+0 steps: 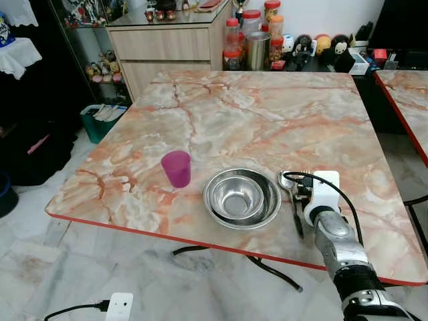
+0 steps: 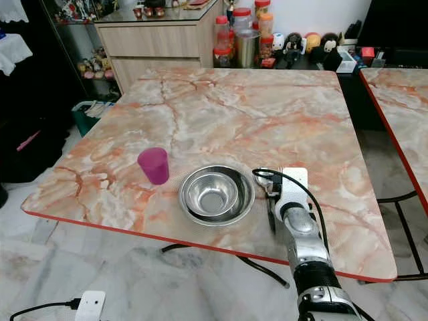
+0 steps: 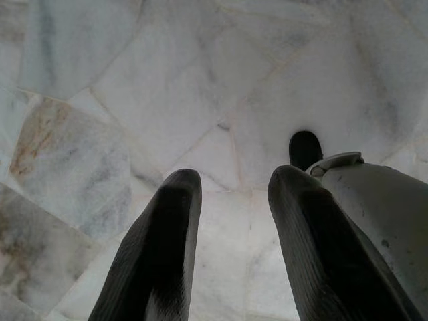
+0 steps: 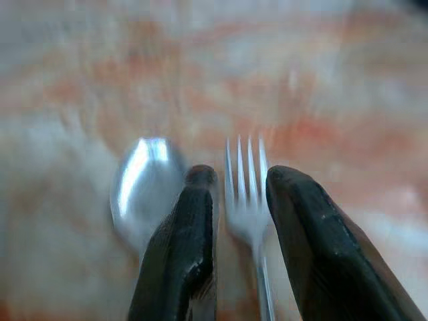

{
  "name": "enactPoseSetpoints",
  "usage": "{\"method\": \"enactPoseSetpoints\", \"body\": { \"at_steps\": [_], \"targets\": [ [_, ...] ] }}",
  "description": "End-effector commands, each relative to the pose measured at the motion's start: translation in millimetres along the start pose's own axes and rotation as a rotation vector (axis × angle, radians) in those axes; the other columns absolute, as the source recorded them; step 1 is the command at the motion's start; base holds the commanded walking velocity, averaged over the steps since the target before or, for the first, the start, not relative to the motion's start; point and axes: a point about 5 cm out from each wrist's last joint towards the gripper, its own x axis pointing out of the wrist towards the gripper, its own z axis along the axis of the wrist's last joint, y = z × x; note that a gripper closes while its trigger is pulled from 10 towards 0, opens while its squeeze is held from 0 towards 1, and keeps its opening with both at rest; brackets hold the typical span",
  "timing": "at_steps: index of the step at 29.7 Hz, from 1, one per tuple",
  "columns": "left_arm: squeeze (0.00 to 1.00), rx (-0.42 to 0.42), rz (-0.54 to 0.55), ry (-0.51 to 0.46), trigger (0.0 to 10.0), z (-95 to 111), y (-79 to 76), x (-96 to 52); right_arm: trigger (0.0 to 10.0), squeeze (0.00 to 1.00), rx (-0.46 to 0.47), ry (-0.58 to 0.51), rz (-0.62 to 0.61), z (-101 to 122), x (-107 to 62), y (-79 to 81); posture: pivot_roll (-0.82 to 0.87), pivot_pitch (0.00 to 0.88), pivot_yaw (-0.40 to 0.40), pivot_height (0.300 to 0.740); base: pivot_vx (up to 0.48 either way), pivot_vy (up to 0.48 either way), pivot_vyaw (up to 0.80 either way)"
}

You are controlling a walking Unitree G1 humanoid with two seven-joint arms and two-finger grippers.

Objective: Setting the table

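Observation:
On the marble table (image 1: 267, 107) a purple cup (image 1: 176, 168) stands upright, left of nested steel bowls (image 1: 242, 197). Right of the bowls lie a spoon (image 4: 140, 190) and a fork (image 4: 246, 194), side by side. My right gripper (image 4: 242, 177) is low over them and open. The fork's tines lie between its fingers (image 4: 184, 241), and the spoon bowl rests just outside one finger. From the head views my right wrist (image 1: 321, 194) covers most of the cutlery. My left gripper (image 3: 235, 177) hangs open above the floor.
A wooden cabinet (image 1: 167, 40) and several jars (image 1: 254, 40) stand beyond the table's far edge. A second marble table (image 1: 408, 93) is at the right. On the floor are a cable and a green bin (image 1: 100, 124).

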Motion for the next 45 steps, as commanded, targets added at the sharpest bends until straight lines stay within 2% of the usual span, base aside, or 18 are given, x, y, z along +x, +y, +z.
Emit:
{"method": "enactPoseSetpoints", "body": {
  "at_steps": [1, 10, 15, 16, 20, 23, 45],
  "targets": [
    [0.0, -0.01, 0.012, -0.009, 10.0, 0.4, 7.0, -0.3, 10.0, 0.0, 0.021, -0.099, 0.003, 19.0, -0.2, 5.0, -0.02, 0.045, 0.078, 0.74, 0.0, 0.0, 0.0],
    [0.0, -0.03, 0.031, -0.031, 10.0, 3.9, 8.2, 0.0, 10.0, 0.0, 0.068, -0.255, -0.018, 44.7, -8.0, 9.5, -0.02, 0.043, 0.079, 0.74, 0.0, 0.0, 0.0],
    [0.0, -0.038, 0.04, -0.052, 10.0, 7.8, 9.8, 0.3, 10.0, 0.0, 0.063, -0.322, 0.012, 58.9, -11.9, 16.4, -0.01, 0.042, 0.078, 0.74, 0.0, 0.451, 0.0],
    [0.0, -0.04, 0.041, -0.051, 10.0, 7.6, 10.0, 0.2, 10.0, 0.0, 0.06, -0.362, 0.02, 66.2, -13.8, 17.8, -0.01, 0.041, 0.076, 0.74, 0.0, 0.48, 0.63],
    [0.0, -0.038, 0.044, -0.049, 10.0, 6.9, 10.2, 0.1, 10.0, 0.0, 0.034, -0.396, 0.028, 73.1, -15.1, 20.3, -0.01, 0.041, 0.075, 0.74, 0.0, 0.48, 0.76],
    [0.0, -0.04, 0.045, -0.049, 10.0, 6.7, 10.3, 0.1, 10.0, 0.0, 0.048, -0.404, 0.034, 74.5, -16.0, 20.9, -0.01, 0.041, 0.074, 0.74, 0.0, 0.48, 0.8],
    [0.0, -0.024, 0.097, -0.102, 10.0, 14.2, 17.0, -0.1, 10.0, 0.0, 0.034, -0.401, 0.072, 74.4, -17.9, 26.5, -0.01, 0.035, 0.072, 0.74, 0.0, 0.0, 0.8]
  ]
}}
